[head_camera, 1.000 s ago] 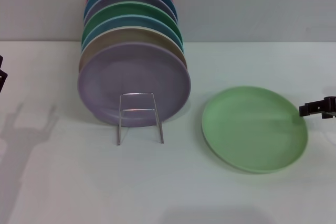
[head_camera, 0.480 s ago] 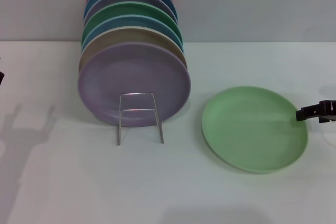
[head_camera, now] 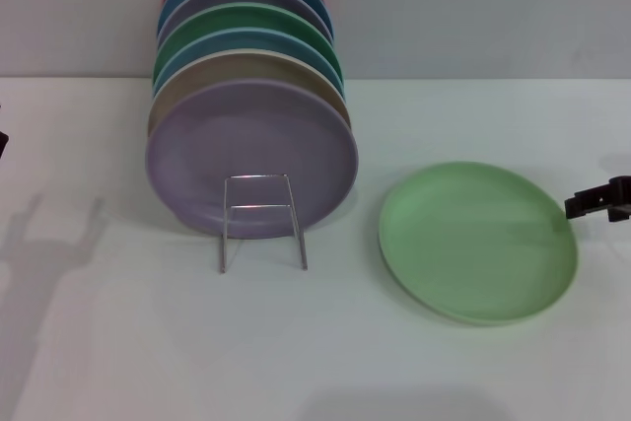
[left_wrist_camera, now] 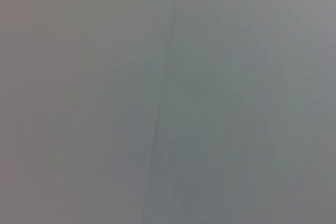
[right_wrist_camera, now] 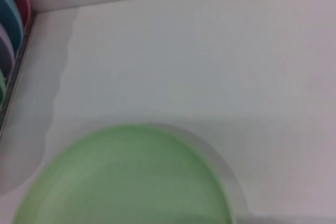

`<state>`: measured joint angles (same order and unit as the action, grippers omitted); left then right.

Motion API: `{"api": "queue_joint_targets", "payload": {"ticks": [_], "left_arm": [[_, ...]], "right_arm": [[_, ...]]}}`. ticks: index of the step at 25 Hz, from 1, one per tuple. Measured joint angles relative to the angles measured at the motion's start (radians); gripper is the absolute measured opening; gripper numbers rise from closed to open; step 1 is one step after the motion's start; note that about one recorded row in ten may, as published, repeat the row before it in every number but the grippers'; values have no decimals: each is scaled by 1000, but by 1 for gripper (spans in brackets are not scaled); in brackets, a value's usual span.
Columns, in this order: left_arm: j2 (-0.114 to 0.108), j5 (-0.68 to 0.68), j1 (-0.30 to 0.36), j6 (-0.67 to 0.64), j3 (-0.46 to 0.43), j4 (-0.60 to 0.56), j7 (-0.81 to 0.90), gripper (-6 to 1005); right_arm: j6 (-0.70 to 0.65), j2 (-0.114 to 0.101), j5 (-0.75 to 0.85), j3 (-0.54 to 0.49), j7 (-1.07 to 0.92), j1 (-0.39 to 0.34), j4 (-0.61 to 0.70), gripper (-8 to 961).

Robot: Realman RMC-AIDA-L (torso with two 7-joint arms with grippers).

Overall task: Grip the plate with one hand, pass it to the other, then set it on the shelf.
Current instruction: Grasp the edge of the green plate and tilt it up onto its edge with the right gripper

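The light green plate (head_camera: 478,242) lies flat on the white table, to the right of the shelf; the right wrist view shows it too (right_wrist_camera: 126,179). The shelf (head_camera: 262,220) is a thin wire rack whose upright loop stands in front of a row of standing plates. My right gripper (head_camera: 574,206) is a dark shape at the right edge of the head view, just beyond the plate's right rim and apart from it. Only a dark sliver of my left gripper (head_camera: 2,142) shows at the far left edge. The left wrist view holds nothing but a grey surface.
Several coloured plates stand on edge in the rack, a lilac plate (head_camera: 251,157) foremost and a dark green one (head_camera: 258,19) further back. Their rims show in the right wrist view (right_wrist_camera: 9,30). A grey wall runs behind the table.
The right gripper's tip edged in toward the plate's rim, then drew back a little to the right. The left arm's sliver shrank at the left edge. The plate has not moved.
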<state>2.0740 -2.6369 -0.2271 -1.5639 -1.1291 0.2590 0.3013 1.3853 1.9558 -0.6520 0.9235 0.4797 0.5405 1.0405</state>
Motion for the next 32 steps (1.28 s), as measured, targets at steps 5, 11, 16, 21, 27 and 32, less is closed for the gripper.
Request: {"api": "queue_joint_targets", "payload": {"ticks": [5,11,16,21,27,32], "left_arm": [[0,0,1,-2,0,0,0,806],[0,0,3,-5,-2,0,-1,805],[0,0,3,-7,-3,0,0,805],[0,0,3,-7,-6,0,0,805],[-1,0,3,-7,-9,0,1,804],[-2,0,3,-7,-9,0,1,804]], "right_arm": [[1,-5,18,0,-4,17,-17,682],[-3,-6,20,7,-4,32,-46,684],[-6,-6,38,8,-4,46,-62,682],[-10,-2,47,8,0,63,-94,682],[-21,2,64,11,0,78,-118,683],[-28,4,69,11,-2,86,-131,683]]}}
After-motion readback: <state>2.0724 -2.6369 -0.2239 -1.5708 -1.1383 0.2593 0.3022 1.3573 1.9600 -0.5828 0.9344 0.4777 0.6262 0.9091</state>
